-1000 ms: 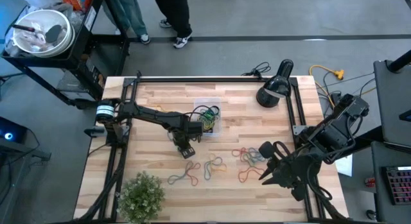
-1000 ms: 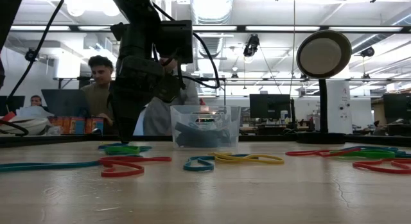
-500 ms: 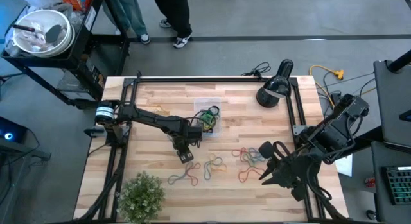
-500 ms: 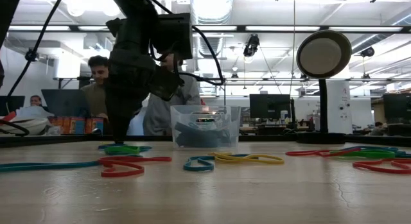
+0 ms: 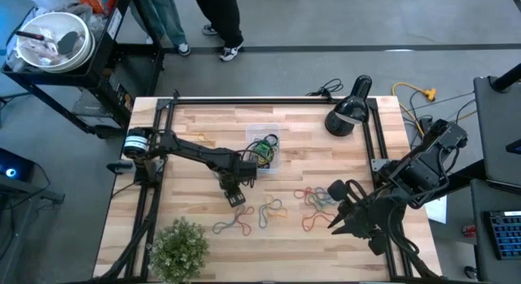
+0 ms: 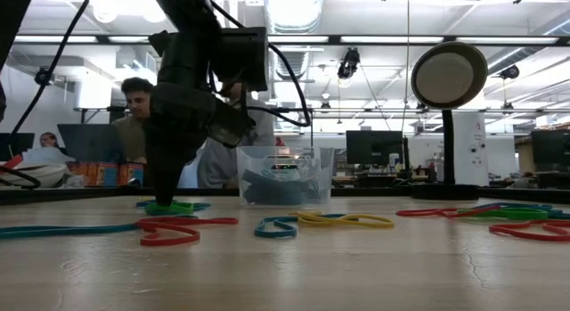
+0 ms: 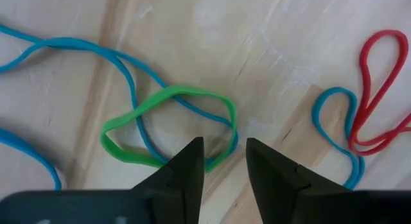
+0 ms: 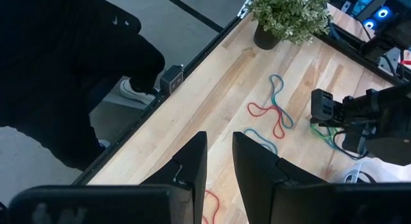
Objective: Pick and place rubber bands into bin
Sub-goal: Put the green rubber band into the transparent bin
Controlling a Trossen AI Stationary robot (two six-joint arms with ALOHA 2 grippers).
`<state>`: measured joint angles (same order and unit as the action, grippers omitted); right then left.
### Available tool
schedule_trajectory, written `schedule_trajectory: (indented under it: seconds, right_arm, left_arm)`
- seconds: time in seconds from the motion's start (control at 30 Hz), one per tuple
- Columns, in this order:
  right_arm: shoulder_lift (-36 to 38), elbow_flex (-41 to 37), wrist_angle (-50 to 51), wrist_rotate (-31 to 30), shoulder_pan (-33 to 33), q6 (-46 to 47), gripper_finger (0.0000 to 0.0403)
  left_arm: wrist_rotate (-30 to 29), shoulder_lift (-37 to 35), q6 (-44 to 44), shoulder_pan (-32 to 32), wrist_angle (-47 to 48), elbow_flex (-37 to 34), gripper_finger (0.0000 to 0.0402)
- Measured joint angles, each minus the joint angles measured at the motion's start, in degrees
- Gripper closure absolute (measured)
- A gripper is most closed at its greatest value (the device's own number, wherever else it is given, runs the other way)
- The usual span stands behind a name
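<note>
Just in front of the clear bin point(image 5: 262, 146), the left gripper point(image 7: 223, 161) is down on the table, fingers parted over a green rubber band point(image 7: 168, 124), gripping nothing. The right gripper point(image 8: 218, 161) hangs at the table's right edge, fingers slightly apart and empty.

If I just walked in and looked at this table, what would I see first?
Probably the bright rubber bands scattered over the near part of the wooden table, in red, blue, green and yellow. Next, the left gripper, fingers parted, down over a green band lying across a blue one. Behind them sits the clear bin with some bands inside, mid-table.
</note>
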<state>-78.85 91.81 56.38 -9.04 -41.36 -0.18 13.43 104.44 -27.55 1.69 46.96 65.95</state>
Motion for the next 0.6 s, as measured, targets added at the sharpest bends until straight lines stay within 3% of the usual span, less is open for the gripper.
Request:
schedule_trajectory:
  seconds: [0.17,0.37,0.6]
  right_arm:
    - [0.0,0.0,0.0,0.0,0.0,0.0,0.0335]
    - [0.0,0.0,0.0,0.0,0.0,0.2,0.0335]
    - [0.0,0.0,0.0,0.0,0.0,0.2,0.0335]
  left_arm:
    - [-0.2,0.0,0.0,0.0,0.0,0.0,0.0325]
    - [-0.3,0.0,0.0,0.0,0.0,0.0,0.0393]
    - [-0.5,0.2,-0.1,0.0,0.1,-0.1,0.0400]
